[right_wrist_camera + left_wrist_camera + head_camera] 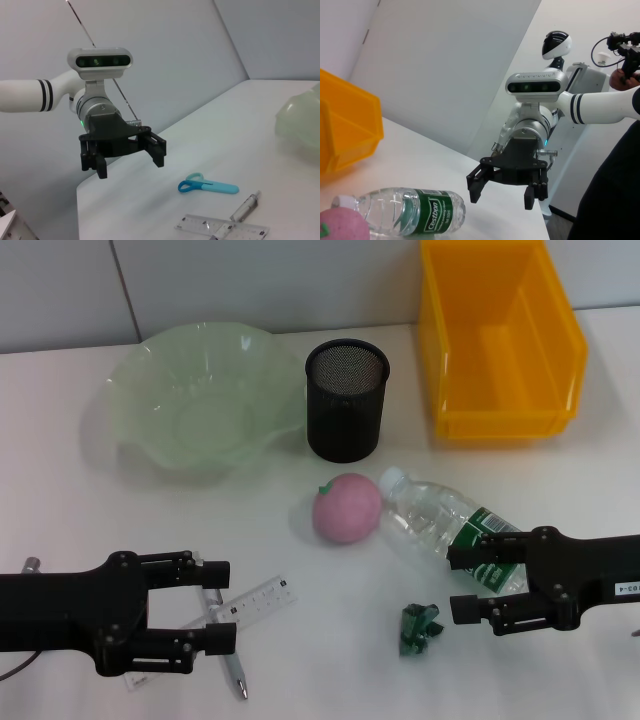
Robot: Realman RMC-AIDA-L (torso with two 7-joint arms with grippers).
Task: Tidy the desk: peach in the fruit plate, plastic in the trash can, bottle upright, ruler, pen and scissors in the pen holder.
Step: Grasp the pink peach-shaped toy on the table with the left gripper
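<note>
The white desk point(90, 540) carries everything, and the largest piece on it is the yellow plastic bin point(500, 340), a boxy open-topped trash can at the far right whose far rim is cut off by the head view's edge. Far left sits the fruit plate point(200, 395), a pale green translucent bowl with a wavy, scalloped rim. Just right of it, nearly touching, stands the pen holder point(345, 400), a black wire-mesh cylinder. Nearer the robot the clear bottle point(440, 525) lies on its side, white cap pointing toward the pen holder, its green label partly hidden behind the right gripper point(460, 585), whose black fingers are spread apart and hold nothing. The peach point(347, 507), pink, round and matte with a small green leaf, rests against the bottle's neck. At the near left the left gripper point(222, 605) hovers low with its jaws spread and bare, covering part of the clear ruler point(262, 598) and the silver pen point(234, 670) crossing beneath it. A crumpled scrap of green plastic point(420, 628) lies just left of the right gripper. The blue-handled scissors point(207, 187) appear only in the right wrist view, closed and flat beside the ruler.
</note>
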